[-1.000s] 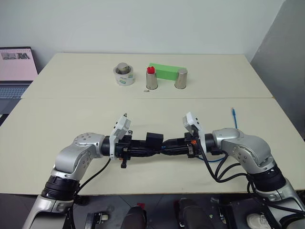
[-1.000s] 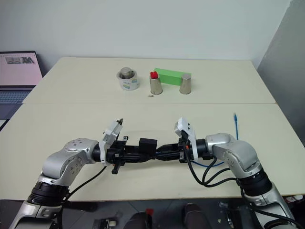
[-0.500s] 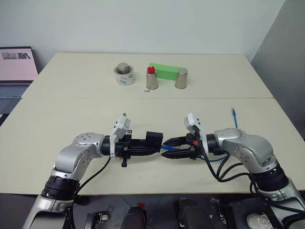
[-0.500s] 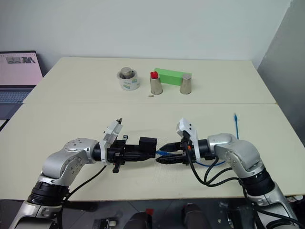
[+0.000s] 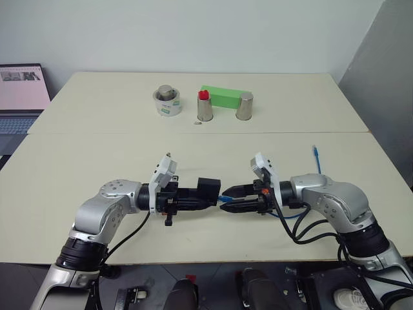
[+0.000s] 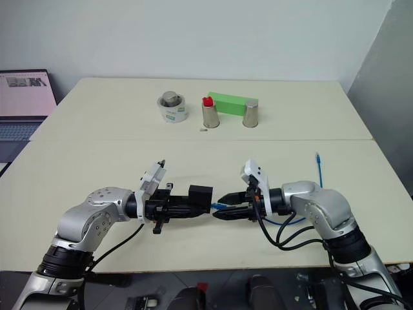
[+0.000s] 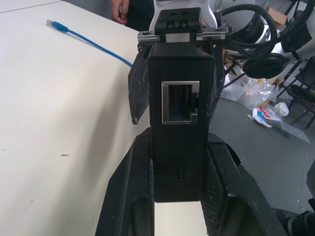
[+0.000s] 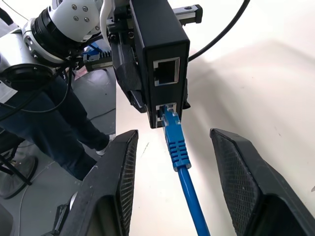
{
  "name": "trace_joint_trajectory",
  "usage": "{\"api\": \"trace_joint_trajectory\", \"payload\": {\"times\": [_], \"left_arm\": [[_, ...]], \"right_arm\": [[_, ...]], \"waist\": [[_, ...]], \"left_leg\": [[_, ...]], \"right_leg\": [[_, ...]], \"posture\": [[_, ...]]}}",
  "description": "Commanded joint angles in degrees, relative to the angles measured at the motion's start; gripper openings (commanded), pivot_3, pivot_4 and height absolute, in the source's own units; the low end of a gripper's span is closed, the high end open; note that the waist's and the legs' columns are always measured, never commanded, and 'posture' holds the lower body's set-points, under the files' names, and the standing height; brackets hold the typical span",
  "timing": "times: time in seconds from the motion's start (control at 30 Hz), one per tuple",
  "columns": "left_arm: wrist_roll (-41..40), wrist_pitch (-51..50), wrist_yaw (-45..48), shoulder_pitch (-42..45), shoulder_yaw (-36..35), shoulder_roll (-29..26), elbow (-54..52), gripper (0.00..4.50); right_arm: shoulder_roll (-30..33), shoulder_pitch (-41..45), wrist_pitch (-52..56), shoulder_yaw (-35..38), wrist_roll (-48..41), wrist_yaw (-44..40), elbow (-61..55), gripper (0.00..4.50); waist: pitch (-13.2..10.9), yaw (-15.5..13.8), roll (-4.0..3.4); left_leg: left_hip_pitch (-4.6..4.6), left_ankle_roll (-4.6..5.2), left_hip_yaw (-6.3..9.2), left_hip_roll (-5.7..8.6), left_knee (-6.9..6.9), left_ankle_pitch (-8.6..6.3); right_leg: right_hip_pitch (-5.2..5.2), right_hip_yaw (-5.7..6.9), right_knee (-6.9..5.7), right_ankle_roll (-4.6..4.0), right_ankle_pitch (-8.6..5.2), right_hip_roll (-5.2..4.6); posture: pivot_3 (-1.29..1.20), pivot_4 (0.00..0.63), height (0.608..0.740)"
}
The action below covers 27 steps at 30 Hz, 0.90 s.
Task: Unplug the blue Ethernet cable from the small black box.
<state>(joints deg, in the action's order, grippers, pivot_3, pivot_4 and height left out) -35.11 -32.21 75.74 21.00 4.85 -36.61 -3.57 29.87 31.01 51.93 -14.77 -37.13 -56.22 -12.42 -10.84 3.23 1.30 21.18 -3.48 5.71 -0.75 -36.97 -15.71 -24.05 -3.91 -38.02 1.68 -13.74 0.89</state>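
Right wrist view: matte, ribbed small black box (image 8: 158,59), rectangular, two square ports, pinched by left gripper (image 7: 178,183). Blue Ethernet cable (image 8: 178,156), glossy with ridged boot, sits with its plug at the lower port, between the spread textured fingers (image 8: 112,187) of right gripper (image 6: 222,205). Metal cups (image 5: 244,106), green block (image 5: 222,95) close together on cream table (image 5: 97,161).

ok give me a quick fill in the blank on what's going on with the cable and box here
1. The left gripper is shut on the small black ____.
2. The blue Ethernet cable's plug sits at the box's ____ port of two in the right wrist view.
3. The right gripper's fingers stand ____ on either side of the cable.
4. The cable's free end lies on the ____.

Missing words: box; lower; open; table
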Motion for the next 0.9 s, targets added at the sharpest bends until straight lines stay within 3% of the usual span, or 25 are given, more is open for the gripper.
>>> {"api": "trace_joint_trajectory", "payload": {"times": [0.03,0.07,0.3,0.7,0.77,0.9], "left_arm": [[-0.08,0.86,0.31,0.01,-0.62,-0.30,-1.50,0.80],[0.00,0.95,0.39,0.02,-0.56,-0.33,-1.42,0.80],[0.24,1.37,0.94,-0.57,-0.14,-0.52,-1.70,0.80],[0.83,2.12,1.35,-1.01,0.19,-0.63,-1.17,0.80],[0.95,2.24,1.35,-0.92,0.17,-0.60,-0.87,0.80],[1.29,2.49,1.54,-0.82,0.13,-0.53,-0.34,0.80]], "right_arm": [[-0.36,1.18,-0.31,0.86,-0.32,-0.53,-0.55,1.71],[-0.39,1.26,-0.32,0.83,-0.28,-0.58,-0.40,1.31],[0.00,1.61,-0.54,0.31,0.32,-1.35,-0.16,0.02],[1.13,1.74,-0.57,-0.05,-0.13,-3.54,-1.23,0.02],[2.16,1.44,-1.13,-0.64,0.20,-4.81,-1.87,0.73],[3.18,1.13,-1.08,-1.12,0.29,-5.50,-2.50,1.68]], "waist": [[0.00,0.00,0.00],[0.00,0.00,0.00],[0.00,0.00,0.00],[0.00,0.01,0.00],[0.00,0.00,0.00],[0.00,0.00,0.00]], "left_leg": [[0.00,0.00,0.00,0.00,0.00,0.00],[0.00,0.00,0.00,0.00,0.00,0.00],[0.00,0.00,0.00,0.00,0.00,0.00],[0.00,0.00,0.00,0.00,0.00,0.00],[0.01,0.00,0.00,0.00,0.00,0.00],[0.01,0.00,0.00,0.00,0.00,0.00]], "right_leg": [[0.00,0.00,0.00,0.00,0.00,0.00],[0.00,0.00,0.00,0.00,0.00,0.00],[0.00,0.00,0.00,0.00,0.00,0.00],[0.00,0.00,0.00,0.00,0.00,0.00],[0.00,0.00,0.01,0.00,0.00,0.00],[0.00,0.00,0.01,0.00,0.00,0.00]], "posture": [[0.00,0.150,0.740],[0.00,0.150,0.740],[0.00,0.150,0.740],[0.00,0.150,0.740],[0.00,0.150,0.740],[0.00,0.150,0.740]]}}
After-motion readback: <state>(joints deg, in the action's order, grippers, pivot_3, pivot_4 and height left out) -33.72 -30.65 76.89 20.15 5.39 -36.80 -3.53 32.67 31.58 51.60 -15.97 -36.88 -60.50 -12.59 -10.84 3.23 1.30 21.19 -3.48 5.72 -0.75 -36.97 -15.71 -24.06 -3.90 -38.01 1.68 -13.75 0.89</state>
